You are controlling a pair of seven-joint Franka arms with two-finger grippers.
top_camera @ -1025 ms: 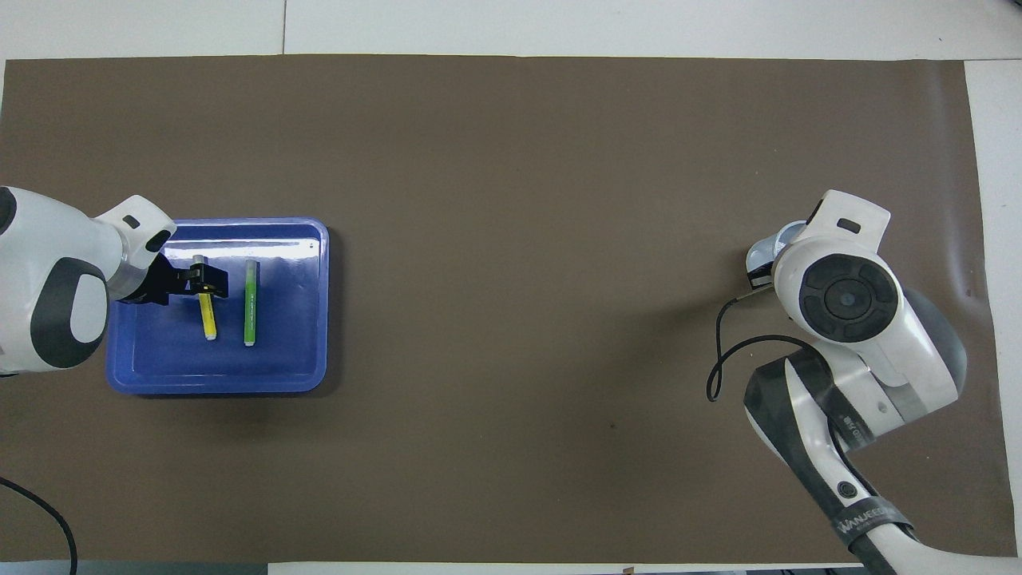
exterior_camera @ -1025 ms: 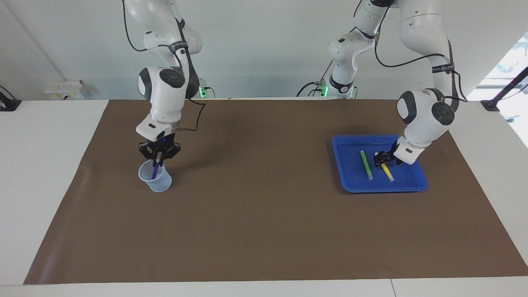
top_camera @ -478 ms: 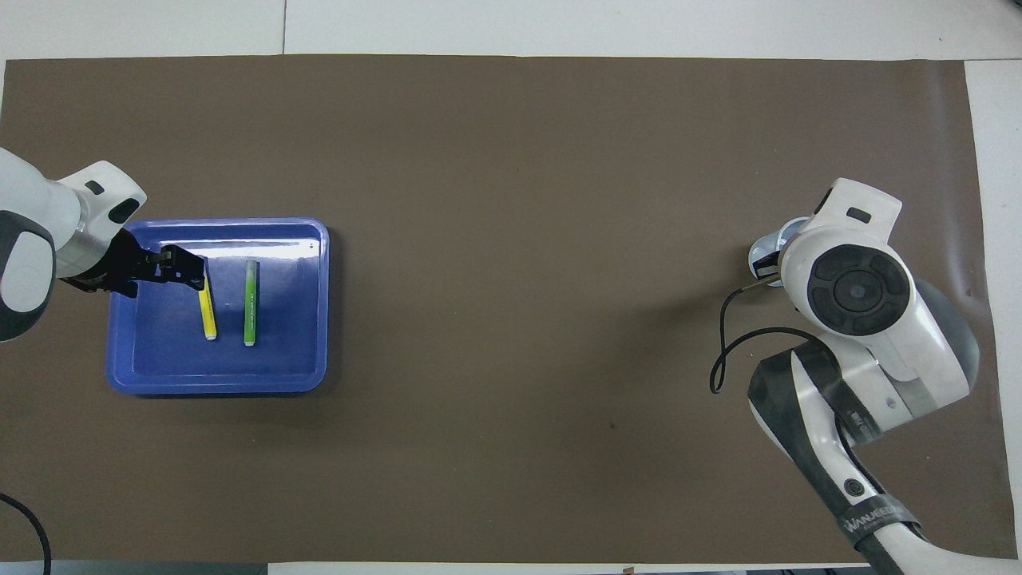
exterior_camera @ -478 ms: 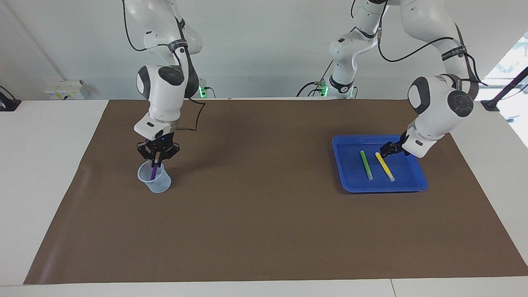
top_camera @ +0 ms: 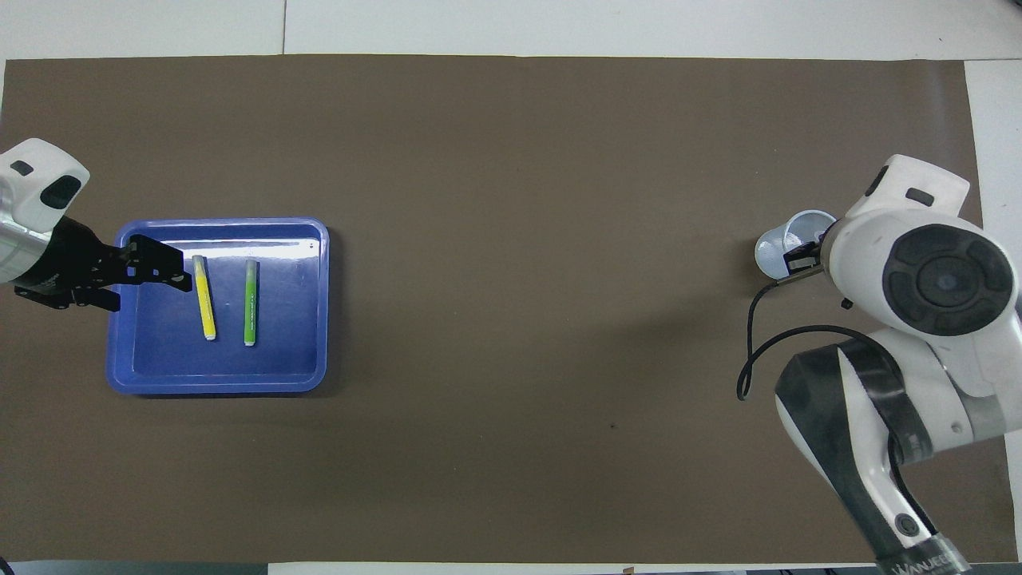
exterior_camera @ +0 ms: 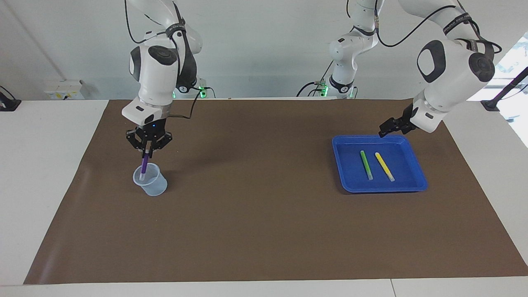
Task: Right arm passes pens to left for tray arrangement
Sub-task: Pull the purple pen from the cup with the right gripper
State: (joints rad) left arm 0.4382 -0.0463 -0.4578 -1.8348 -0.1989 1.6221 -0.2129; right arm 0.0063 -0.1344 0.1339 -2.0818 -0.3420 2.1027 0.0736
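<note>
Facing view: right end effector raised over the clear cup, fingertips together on the upper end of the purple pen. Pen hanging nearly upright, tilted slightly, lower pale tip inside the cup's mouth; whether that tip touches the cup, cannot tell. Cup standing on the brown mat at roughly 9 o'clock from the mat's centre, toward the right arm's end of the table.

Left end effector up in the air over the rim of the blue tray that lies nearest the robots, fingers spread apart, holding nothing. Tray resting on the mat at about 3 o'clock from the mat's centre, toward the left arm's end. Inside it, green pen and yellow pen lying flat, side by side, close but not touching, both clear of the end effector.

Overhead view: left end effector coming in over the tray from 9 o'clock, tips just beside the pale cap end of the yellow pen; green pen at 3 o'clock from the yellow one. Cup partly covered by the right arm's wrist, purple pen hidden there.
</note>
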